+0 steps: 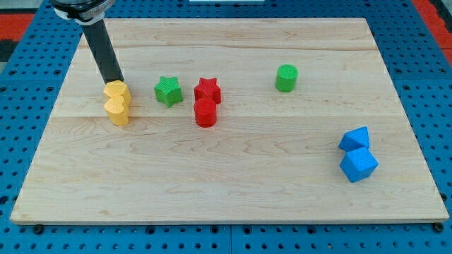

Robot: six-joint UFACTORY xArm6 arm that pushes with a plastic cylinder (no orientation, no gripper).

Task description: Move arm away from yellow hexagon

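- Where the wooden board (233,176) takes up most of the view, the dark rod (104,51) is seen coming down from the view's top left, slanted slightly toward the right as it descends.
- My tip (119,81) is placed at the upper edge of the yellow hexagon (116,92), touching it or just short of touching; which of the two cannot be told.
- No jaws are carried by the rod, so nothing is held by it; only its bare lower end is presented to the block.
- The yellow hexagon is found near the board's left side, in its upper half.
- A second yellow block (118,110), shaped like a heart, is set directly below the hexagon and touches it.
- A green star (168,91) is seen to the right of the yellow pair, apart from them.
- A red star (207,89) lies right of the green star, with a red cylinder (205,112) touching it just below.
- A green cylinder (286,77) stands alone toward the upper right.
- Two blue blocks are stacked against each other near the right edge: an upper blue block (354,138) and a lower blue cube (358,165).
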